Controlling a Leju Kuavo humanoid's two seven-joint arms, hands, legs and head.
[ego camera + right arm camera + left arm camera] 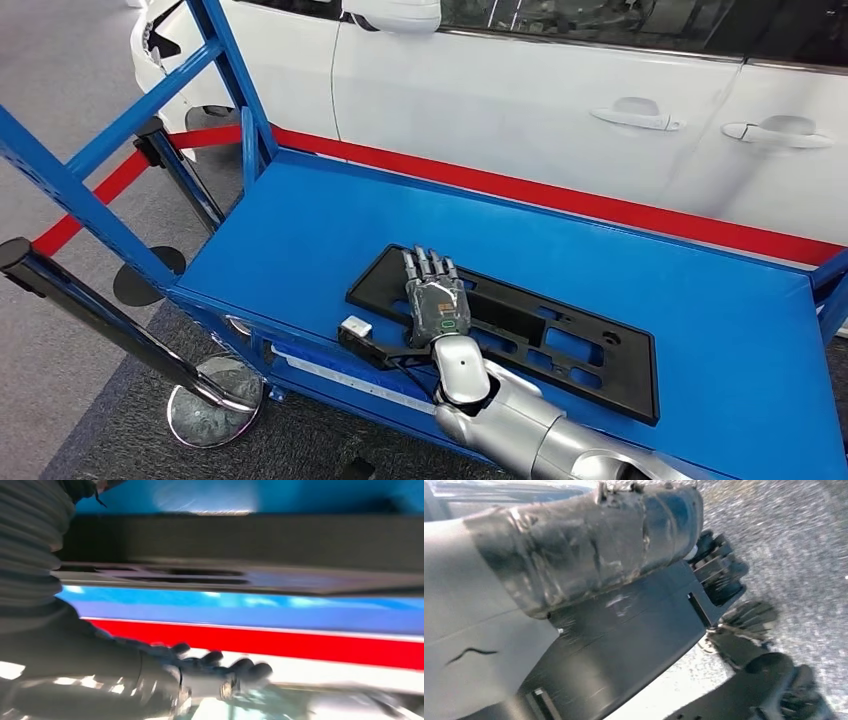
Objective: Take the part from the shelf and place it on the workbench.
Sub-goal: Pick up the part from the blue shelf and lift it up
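Note:
A flat black frame-shaped part with several cut-outs lies on the blue shelf board. My right hand moves above the part's left end, fingers stretched out straight and pointing away from me, nothing gripped. In the blurred right wrist view the same hand shows its fingers extended beside the dark part. My left hand hangs low over speckled floor; its dark fingers show blurred.
A white car stands close behind the shelf, past a red band. Blue frame posts rise at the shelf's left end. A black stanchion pole with a chrome base leans at front left.

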